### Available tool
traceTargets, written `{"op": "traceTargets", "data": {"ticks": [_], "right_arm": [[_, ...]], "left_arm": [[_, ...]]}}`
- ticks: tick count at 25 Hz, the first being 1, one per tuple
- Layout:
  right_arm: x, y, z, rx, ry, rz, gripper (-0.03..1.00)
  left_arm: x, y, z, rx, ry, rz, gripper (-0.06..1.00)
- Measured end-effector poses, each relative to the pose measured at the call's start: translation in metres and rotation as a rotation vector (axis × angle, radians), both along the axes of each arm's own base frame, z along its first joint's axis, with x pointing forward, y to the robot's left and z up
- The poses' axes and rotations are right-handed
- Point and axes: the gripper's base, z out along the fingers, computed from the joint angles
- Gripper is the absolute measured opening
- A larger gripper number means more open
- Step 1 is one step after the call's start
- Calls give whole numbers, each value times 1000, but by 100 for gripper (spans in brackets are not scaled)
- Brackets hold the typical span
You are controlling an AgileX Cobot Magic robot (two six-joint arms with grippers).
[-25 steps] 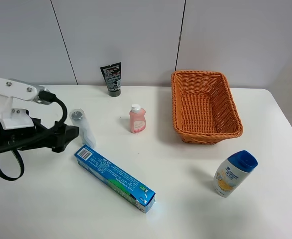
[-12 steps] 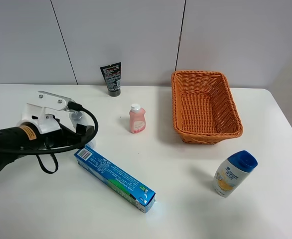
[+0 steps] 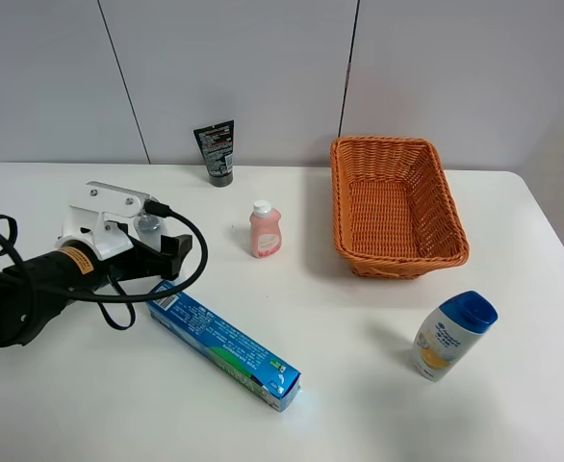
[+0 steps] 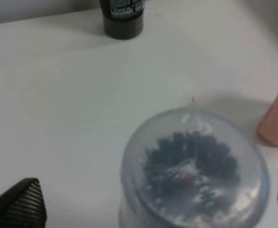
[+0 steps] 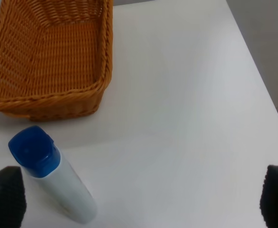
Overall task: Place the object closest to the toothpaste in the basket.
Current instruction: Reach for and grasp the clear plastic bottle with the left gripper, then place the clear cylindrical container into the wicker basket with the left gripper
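Observation:
The blue toothpaste box (image 3: 222, 345) lies diagonally on the white table. A clear lidded bottle (image 3: 148, 223) stands just beyond the box's left end, mostly hidden under my left arm. In the left wrist view the bottle (image 4: 191, 175) sits between the two fingertips of my left gripper (image 4: 153, 199), which is open and not touching it. The left gripper (image 3: 171, 252) hovers over the bottle. The orange wicker basket (image 3: 397, 252) stands at the back right and holds nothing. My right gripper (image 5: 141, 197) is open and empty, and it is out of the exterior view.
A pink bottle (image 3: 265, 231) stands between the clear bottle and the basket. A black tube (image 3: 217, 152) stands by the back wall. A white shampoo bottle with a blue cap (image 3: 450, 335) stands in front of the basket, also in the right wrist view (image 5: 53, 183).
My left arm has swung right from the table's left edge and now covers the clear bottle, with its fingers on either side. Nothing else has moved.

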Motion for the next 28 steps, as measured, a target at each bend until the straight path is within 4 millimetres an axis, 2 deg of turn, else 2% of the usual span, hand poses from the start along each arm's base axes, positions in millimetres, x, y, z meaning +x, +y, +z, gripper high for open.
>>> {"op": "traceTargets", "data": {"ticks": [6,7,8,9,11,17,19,23,26,28], "right_arm": [[0,0,0,0,0,0,99],[0,0,0,0,0,0,99],[0,0,0,1,0,1,99],[0,0,0,1,0,1,99],[0,0,0,2,0,1,99],[0,1,0,7,-1,4,99],[0,1,0,7,-1,4,99],[0,1,0,7,-1,4,99],[0,1,0,7,-1,4,99],[0,1,0,7,-1,4,99]], "left_arm": [[11,-5,-9,0,-1,3,99],[13,-5,-9,-8,-7,7,96],[14,-6,-8,-16,-13,12,89],[15,-6,-8,-28,-14,18,76],[16,-6,-7,-47,-10,28,42],[16,-6,-1,-89,-20,44,44],[19,-8,14,-113,-74,36,44],[41,-25,75,-152,-240,-53,44],[59,-53,126,-102,-326,-184,44],[64,-75,152,-58,-343,-255,44]]}}
